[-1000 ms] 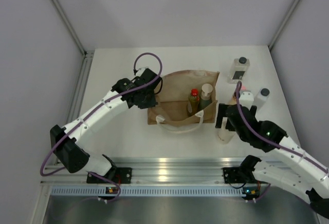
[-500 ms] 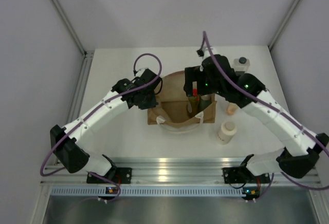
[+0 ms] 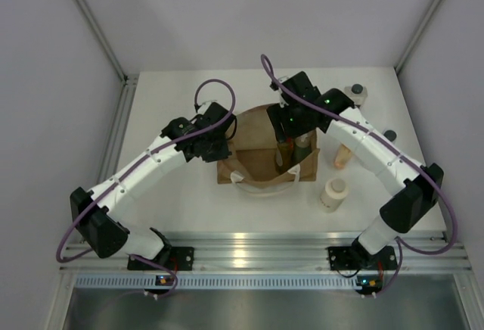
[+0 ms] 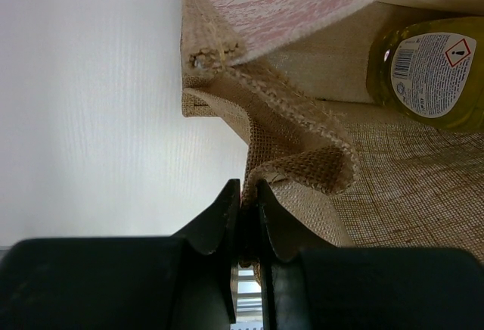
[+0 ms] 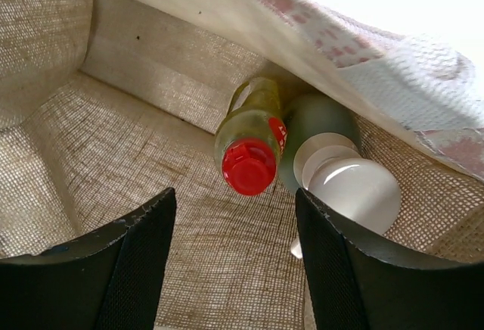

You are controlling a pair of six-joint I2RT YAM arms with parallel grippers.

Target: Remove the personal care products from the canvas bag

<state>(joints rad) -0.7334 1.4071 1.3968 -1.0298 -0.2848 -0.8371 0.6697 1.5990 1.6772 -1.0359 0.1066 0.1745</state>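
Observation:
The canvas bag (image 3: 253,162) lies open at mid-table. My left gripper (image 4: 246,194) is shut on the bag's frayed left rim, also seen from above (image 3: 224,147). My right gripper (image 5: 234,258) hangs inside the bag's mouth, open, with nothing between its fingers (image 5: 128,262). Just beyond its fingertips stand the yellow bottle with the red cap (image 5: 249,165) and the grey pump bottle (image 5: 349,186), side by side against the bag's wall. In the left wrist view the yellow bottle (image 4: 435,73) shows its label. From above, my right arm (image 3: 302,114) covers only the tops of both.
On the table right of the bag stand the cream cylinder (image 3: 333,194) and the orange bottle (image 3: 342,156). The clear square bottle's dark cap (image 3: 355,90) peeks out behind my right arm, and another dark cap (image 3: 389,135) shows further right. The white bag handle (image 3: 261,182) loops forward.
My right arm left the cream cylinder on the table, swung up and left, and now reaches down into the bag, its jaws narrower than before. The left gripper and the bag have stayed put.

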